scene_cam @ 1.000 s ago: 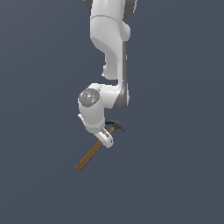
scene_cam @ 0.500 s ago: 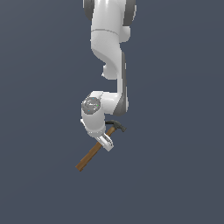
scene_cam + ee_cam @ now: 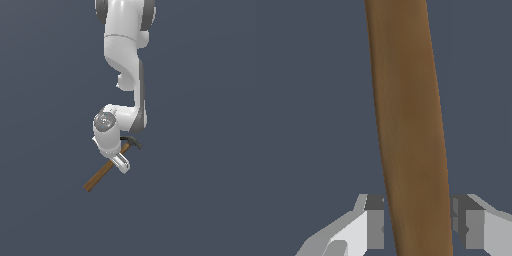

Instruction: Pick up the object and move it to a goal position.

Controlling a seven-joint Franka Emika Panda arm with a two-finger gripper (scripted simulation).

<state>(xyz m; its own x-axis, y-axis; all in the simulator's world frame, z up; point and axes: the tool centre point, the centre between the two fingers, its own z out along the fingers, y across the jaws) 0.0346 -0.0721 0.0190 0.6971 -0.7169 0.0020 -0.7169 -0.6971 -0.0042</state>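
- The hammer [image 3: 106,171] has a long, straight, smooth brown wooden handle and a small dark metal claw head [image 3: 132,142].
- The glossy white gripper [image 3: 122,163] is around the handle close below the head; in the wrist view grey pads [image 3: 374,227] sit on both sides, with a slight gap at the left one.
- From the gripper, the handle slants down toward the exterior view's left, with plain dark grey all round.

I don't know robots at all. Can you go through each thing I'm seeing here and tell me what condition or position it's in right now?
Hammer: tilted, dark head up by the arm, wooden handle slanting down toward the exterior view's left.
Gripper: one finger on each side of the handle, a slight gap showing on one side.
Robot arm: reaching down from above, bent at the wrist.
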